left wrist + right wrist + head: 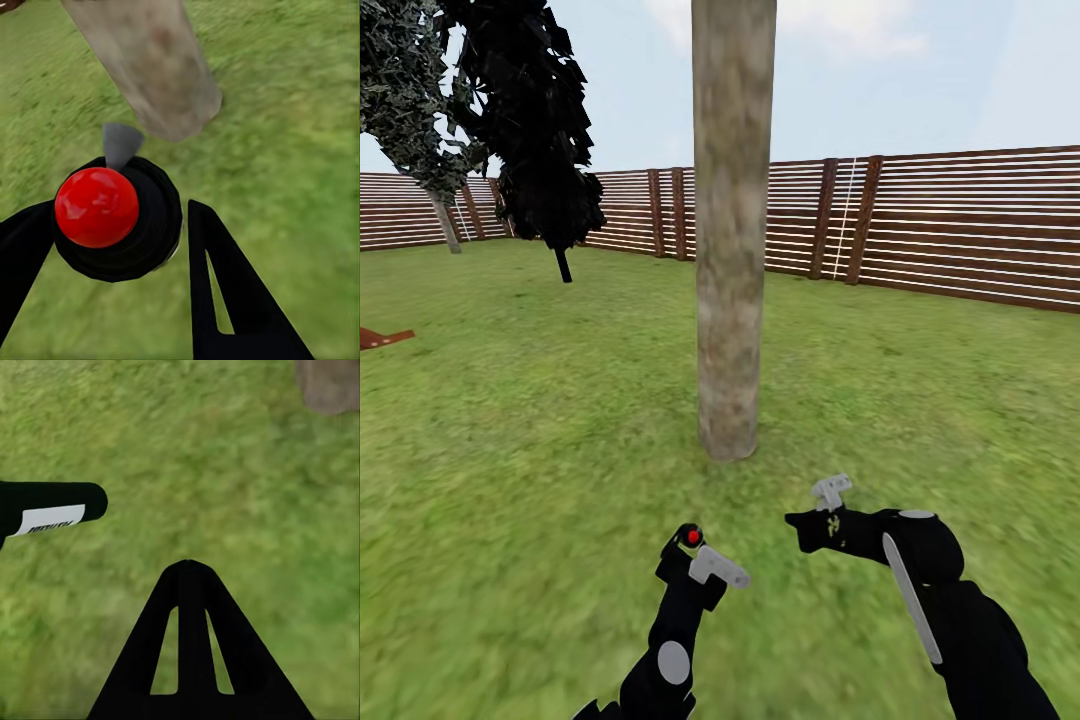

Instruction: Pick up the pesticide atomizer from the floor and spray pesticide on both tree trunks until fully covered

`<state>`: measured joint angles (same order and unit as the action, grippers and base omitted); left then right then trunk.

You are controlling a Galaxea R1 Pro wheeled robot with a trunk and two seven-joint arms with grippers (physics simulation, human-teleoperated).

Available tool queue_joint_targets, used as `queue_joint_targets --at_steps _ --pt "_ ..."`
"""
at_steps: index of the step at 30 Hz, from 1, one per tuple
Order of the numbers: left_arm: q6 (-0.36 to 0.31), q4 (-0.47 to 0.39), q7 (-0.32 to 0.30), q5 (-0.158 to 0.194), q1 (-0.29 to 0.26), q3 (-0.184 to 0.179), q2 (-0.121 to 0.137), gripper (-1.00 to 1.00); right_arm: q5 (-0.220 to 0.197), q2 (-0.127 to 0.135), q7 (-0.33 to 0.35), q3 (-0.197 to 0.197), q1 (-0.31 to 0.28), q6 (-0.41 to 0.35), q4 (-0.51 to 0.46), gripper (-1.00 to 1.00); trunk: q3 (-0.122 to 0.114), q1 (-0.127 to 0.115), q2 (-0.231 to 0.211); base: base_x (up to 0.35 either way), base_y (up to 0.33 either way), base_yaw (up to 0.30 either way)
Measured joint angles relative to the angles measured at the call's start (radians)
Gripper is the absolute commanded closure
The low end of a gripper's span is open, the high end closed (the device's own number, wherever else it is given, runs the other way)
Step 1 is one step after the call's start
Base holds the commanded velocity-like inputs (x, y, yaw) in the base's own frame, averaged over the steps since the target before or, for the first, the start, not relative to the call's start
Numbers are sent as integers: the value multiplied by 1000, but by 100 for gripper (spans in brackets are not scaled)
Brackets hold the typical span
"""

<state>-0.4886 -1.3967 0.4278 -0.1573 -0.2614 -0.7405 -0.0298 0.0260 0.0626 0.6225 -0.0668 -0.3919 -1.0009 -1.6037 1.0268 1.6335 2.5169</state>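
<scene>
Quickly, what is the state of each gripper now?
Left gripper: closed on the pesticide atomizer.
Right gripper: holding nothing; open or closed cannot be told.

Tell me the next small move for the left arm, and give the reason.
Probably raise the left hand and aim its nozzle at the tree trunk. The hand holds the pesticide atomizer, with its grey nozzle pointing toward the trunk's base, and no white specks are visible on the bark.

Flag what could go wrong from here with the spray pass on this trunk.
1. The pesticide atomizer sits between the left gripper jaws with its nozzle aimed low at the tree trunk; the upper trunk may stay uncovered.
2. The right gripper hovers near the left gripper and could stray into the spray.
</scene>
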Motion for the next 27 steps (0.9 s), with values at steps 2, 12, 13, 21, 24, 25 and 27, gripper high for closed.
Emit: queue_joint_targets --at_steps 2,12,13,21,24,25,27 --pt "2 0 2 0 0 0 0 100 -1 1 33 0 0 0 0 100 0 0 0 0 0 0" --pt "4 1 3 -1 0 0 -1 100 -2 -8 187 0 4 10 0 100 0 0 0 0 0 0" --pt "4 1 3 -1 0 -1 -1 100 -2 -8 190 -1 4 10 0 100 0 0 0 0 0 0" --pt "5 2 3 -2 0 -2 -1 100 1 -11 260 3 5 11 0 100 0 0 0 0 0 0" --pt "5 2 3 -1 0 -3 -1 100 0 -13 262 5 4 10 0 100 0 0 0 0 0 0" --pt "5 2 3 -1 0 -3 -1 100 0 -14 262 5 4 10 0 100 0 0 0 0 0 0" --pt "5 2 3 -1 0 -3 -1 100 0 -18 263 11 4 9 0 100 0 0 0 0 0 0"
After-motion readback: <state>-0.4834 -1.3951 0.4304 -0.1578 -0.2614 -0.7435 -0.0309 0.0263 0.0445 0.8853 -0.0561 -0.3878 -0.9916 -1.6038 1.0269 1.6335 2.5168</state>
